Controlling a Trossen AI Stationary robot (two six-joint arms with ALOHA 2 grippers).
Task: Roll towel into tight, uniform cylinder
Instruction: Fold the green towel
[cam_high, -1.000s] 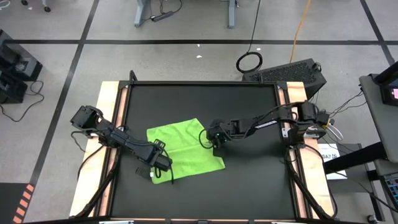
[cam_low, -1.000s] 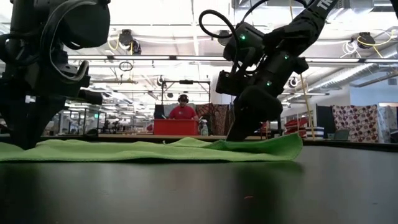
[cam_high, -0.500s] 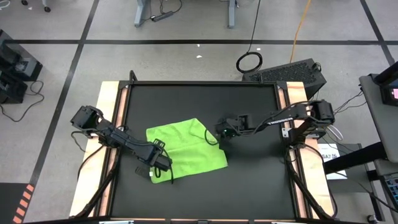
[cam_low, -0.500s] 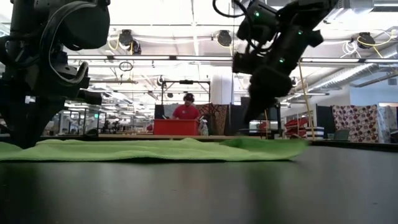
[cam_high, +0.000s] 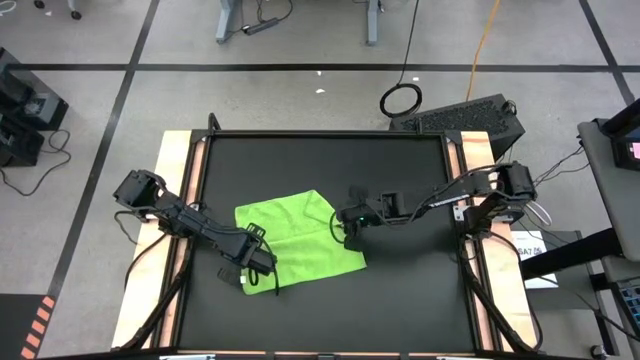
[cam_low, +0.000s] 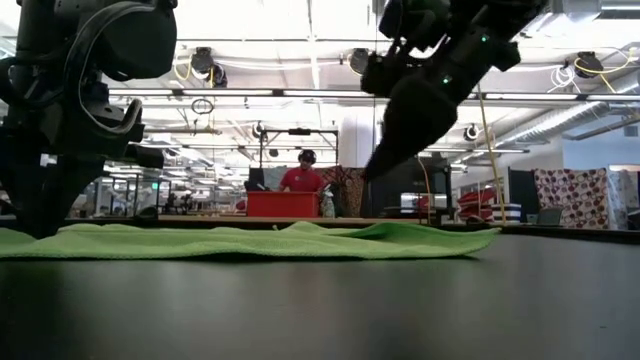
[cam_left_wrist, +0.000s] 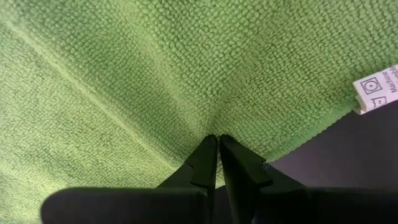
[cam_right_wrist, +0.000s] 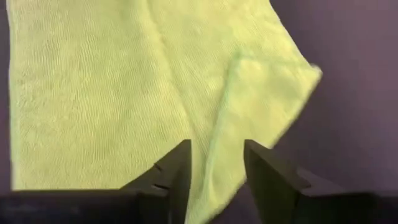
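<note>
1. The towel (cam_high: 297, 238) is lying spread flat, not rolled, on the black table (cam_high: 400, 300), left of its middle.
2. My left claw (cam_left_wrist: 217, 144) is pinching the towel's near-left edge, fingers pressed together on the cloth, beside the white tag (cam_left_wrist: 378, 87).
3. My right claw (cam_right_wrist: 216, 152) is hovering above the towel's right side, fingers parted, holding nothing.
4. A corner there is lying folded over.
</note>
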